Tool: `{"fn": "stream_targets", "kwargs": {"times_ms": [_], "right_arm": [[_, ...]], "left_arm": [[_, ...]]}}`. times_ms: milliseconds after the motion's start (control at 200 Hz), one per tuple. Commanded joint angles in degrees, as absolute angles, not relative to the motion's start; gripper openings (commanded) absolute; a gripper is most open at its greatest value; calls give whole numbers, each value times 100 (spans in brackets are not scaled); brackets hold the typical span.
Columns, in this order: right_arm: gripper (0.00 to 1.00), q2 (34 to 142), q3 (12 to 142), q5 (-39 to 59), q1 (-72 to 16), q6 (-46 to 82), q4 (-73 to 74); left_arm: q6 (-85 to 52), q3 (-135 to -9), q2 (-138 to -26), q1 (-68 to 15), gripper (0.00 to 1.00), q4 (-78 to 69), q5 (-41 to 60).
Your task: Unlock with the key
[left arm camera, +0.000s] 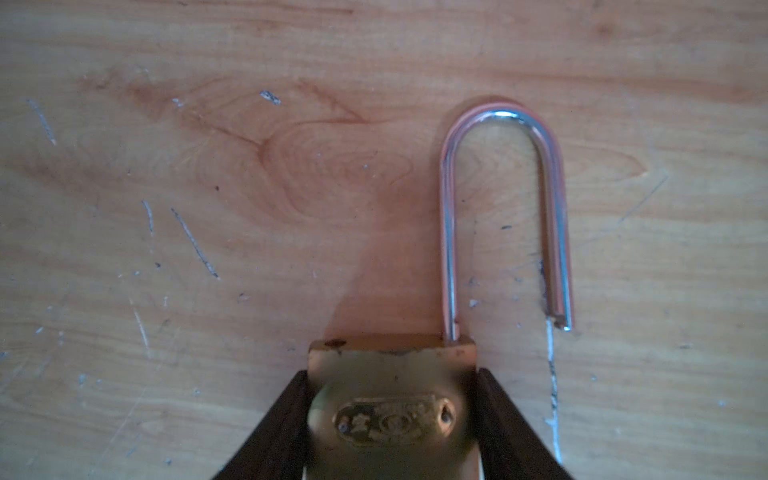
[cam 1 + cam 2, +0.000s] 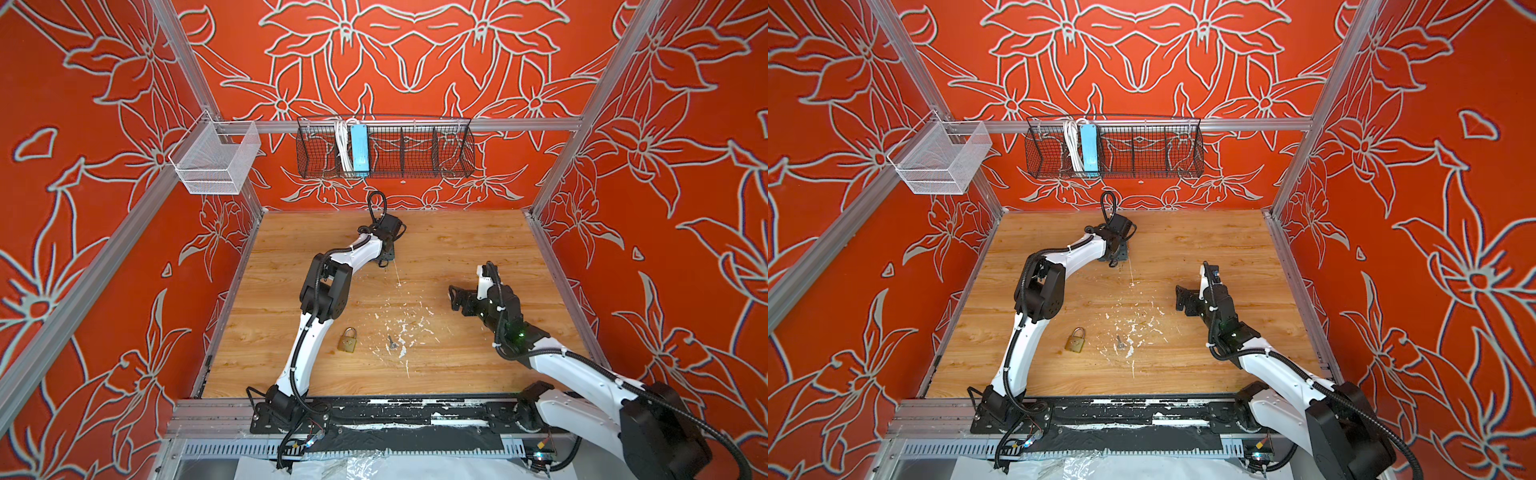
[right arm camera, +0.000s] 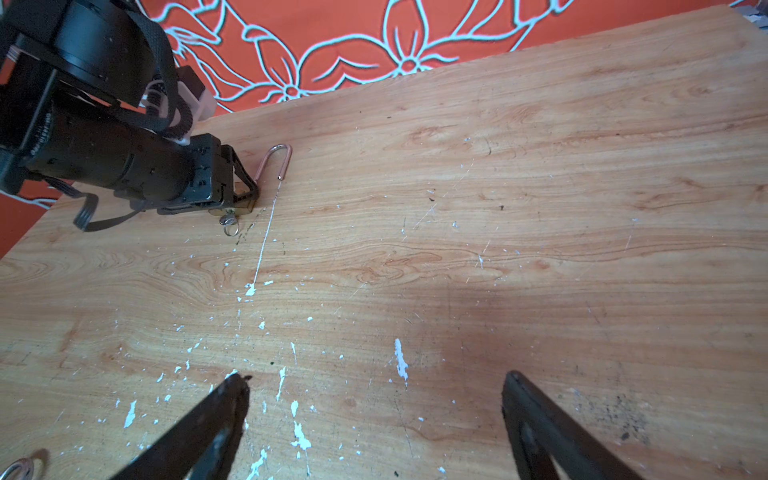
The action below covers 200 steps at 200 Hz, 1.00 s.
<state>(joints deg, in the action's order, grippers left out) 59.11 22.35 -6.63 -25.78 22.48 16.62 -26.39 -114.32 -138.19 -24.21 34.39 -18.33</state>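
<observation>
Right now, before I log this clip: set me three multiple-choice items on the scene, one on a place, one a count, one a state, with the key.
1. In the top views, the loose key lies: A) right of the loose padlock; B) left of it; C) on top of it.
2. Padlocks in view: A) one; B) two; C) three.
3. The shackle of the gripped padlock in the left gripper is: A) shut; B) open; C) missing.
Key: 1 A, it lies apart on that side. 2 B, one lies loose, one is gripped. 3 B, one shackle end hangs free of the body.
</observation>
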Motion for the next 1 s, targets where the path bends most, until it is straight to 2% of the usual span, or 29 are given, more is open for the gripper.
{"fn": "stream_targets", "kwargs": {"times_ms": [0, 65, 115, 135, 310, 395, 540, 671, 786, 901, 996], "right_arm": [[97, 5886, 2212, -570, -2540, 2171, 1814], [97, 5931, 2223, -496, -2536, 2145, 1858], [97, 6003, 2262, -439, -2540, 2136, 1857], [97, 6038, 2286, -412, -2538, 2144, 1855], [96, 6432, 2541, 127, -2539, 1958, 1781], [87, 6745, 2826, 669, -2549, 1689, 1598], [79, 7481, 3326, 1147, -2782, 1485, 1285], [75, 7988, 3783, 888, -3439, 1039, 914], [73, 8211, 3893, 1546, -3690, 958, 1099], [69, 8215, 4097, 2530, -3707, 708, 820], [67, 7961, 4054, 2551, -3801, 552, 512]], "left_arm": [[-2763, -11123, -13470, -2391, 63, 3495, -1742], [-2663, -10773, -13163, -2391, 78, 3149, -1702], [-2552, -10419, -12857, -2391, 96, 2828, -1678], [-2521, -10283, -12737, -2391, 100, 2721, -1681], [-2314, -8956, -11352, -2425, 97, 2131, -1691], [-2203, -7875, -10250, -2490, 97, 1960, -1493], [-2434, -5944, -8332, -2597, 97, 1978, -569], [-2788, -4536, -6847, -2627, 97, 1896, 554], [-2473, -4092, -5917, -2636, 98, 2027, 618], [-2095, -3375, -5152, -2678, 99, 958, 951], [-1798, -3227, -4526, -2927, 99, 818, 896]]}}
